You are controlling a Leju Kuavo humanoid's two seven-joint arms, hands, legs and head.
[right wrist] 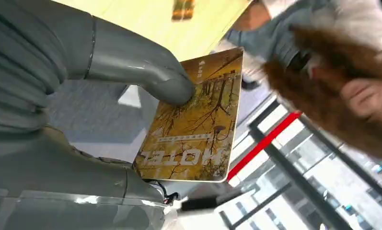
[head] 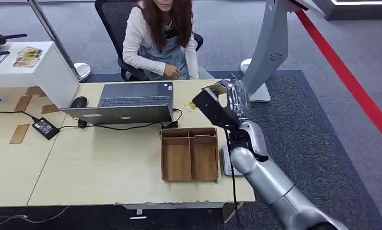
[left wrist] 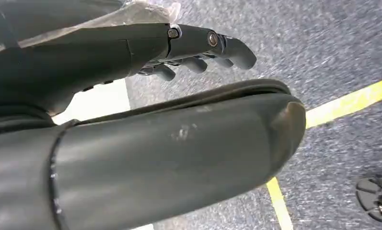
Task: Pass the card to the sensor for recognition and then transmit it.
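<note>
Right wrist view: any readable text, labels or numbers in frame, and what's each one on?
"HOTEL": large letters on the yellow card held by the right hand, shown upside down in this turned view.
Small print line above "HOTEL" on the same card: too small to read.
Small mark at the card's corner by the thumb: too blurred to read.
Small card lying on the table: blurred, nothing legible.

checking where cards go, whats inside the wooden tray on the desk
The wooden tray shows bare wood compartments: two large ones and a narrow strip toward the laptop. No cards lie in them. The card is held up in the right hand.
</note>
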